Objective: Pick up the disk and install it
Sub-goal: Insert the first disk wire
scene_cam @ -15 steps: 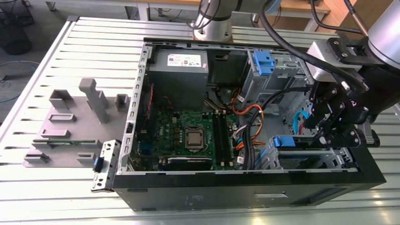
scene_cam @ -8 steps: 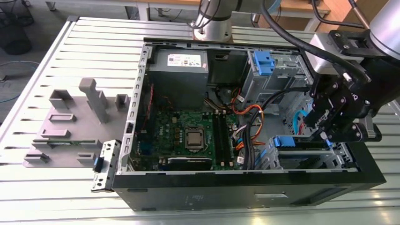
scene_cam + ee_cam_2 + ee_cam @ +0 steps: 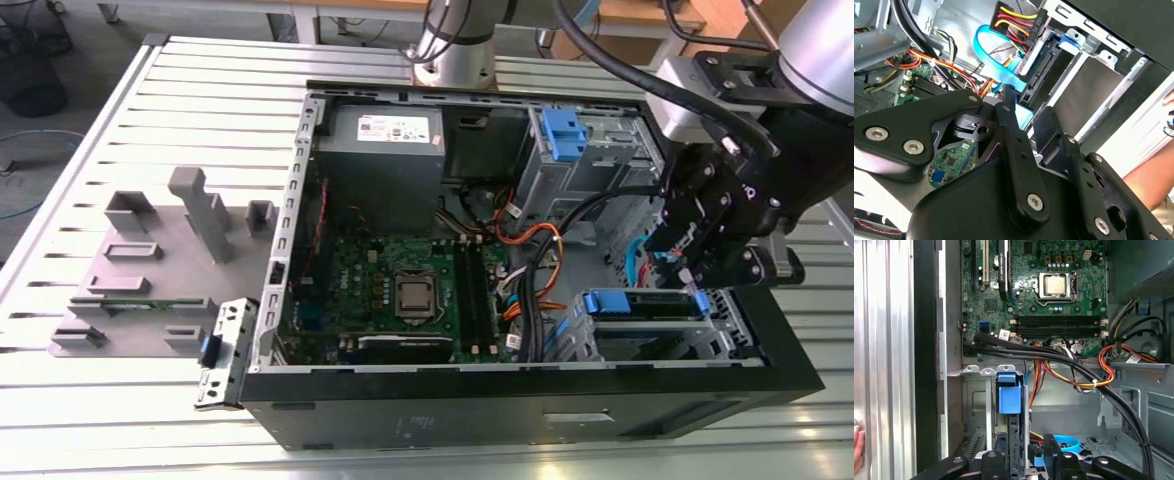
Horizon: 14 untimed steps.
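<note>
White sticker on the PSU (image 3: pixel 384 128), print too small to read. Arm (image 3: pixel 814 50) leans down into the open case (image 3: pixel 534 420), claw (image 3: pixel 697 285) right at the disk (image 3: pixel 641 305). The disk sits in the corner cage (image 3: pixel 731 330) of the case, and I can't tell whether the claw is clamped on it. Motherboard (image 3: pixel 400 290) lies on the case floor.

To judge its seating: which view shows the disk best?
The first wrist view: the disk stands edge-on in its bay, blue carrier end facing the camera. The exterior view shows its blue rail beside the gripper; the second wrist view shows one end past the gripper.
</note>
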Each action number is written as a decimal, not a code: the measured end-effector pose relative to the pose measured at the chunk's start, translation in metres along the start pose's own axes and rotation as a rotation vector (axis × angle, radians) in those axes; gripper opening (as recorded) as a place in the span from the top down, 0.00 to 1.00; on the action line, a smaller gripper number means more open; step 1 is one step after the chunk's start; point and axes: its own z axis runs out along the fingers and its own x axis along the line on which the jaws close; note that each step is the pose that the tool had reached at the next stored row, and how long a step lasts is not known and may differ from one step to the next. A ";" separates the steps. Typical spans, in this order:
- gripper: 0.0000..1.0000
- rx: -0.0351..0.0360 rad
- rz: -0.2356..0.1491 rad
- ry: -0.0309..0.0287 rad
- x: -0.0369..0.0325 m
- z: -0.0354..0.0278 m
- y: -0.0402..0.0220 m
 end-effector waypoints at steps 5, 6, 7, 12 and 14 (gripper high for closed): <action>0.58 0.0000 0.000 0.0002 -0.0008 0.0008 -0.0053; 0.58 0.0000 0.000 0.0001 -0.0009 0.0012 -0.0067; 0.58 0.0000 0.000 0.0001 -0.0009 0.0015 -0.0078; 0.58 0.0000 0.000 0.0001 -0.0009 0.0060 -0.0107; 0.58 0.0001 0.000 0.0002 -0.0009 0.0077 -0.0108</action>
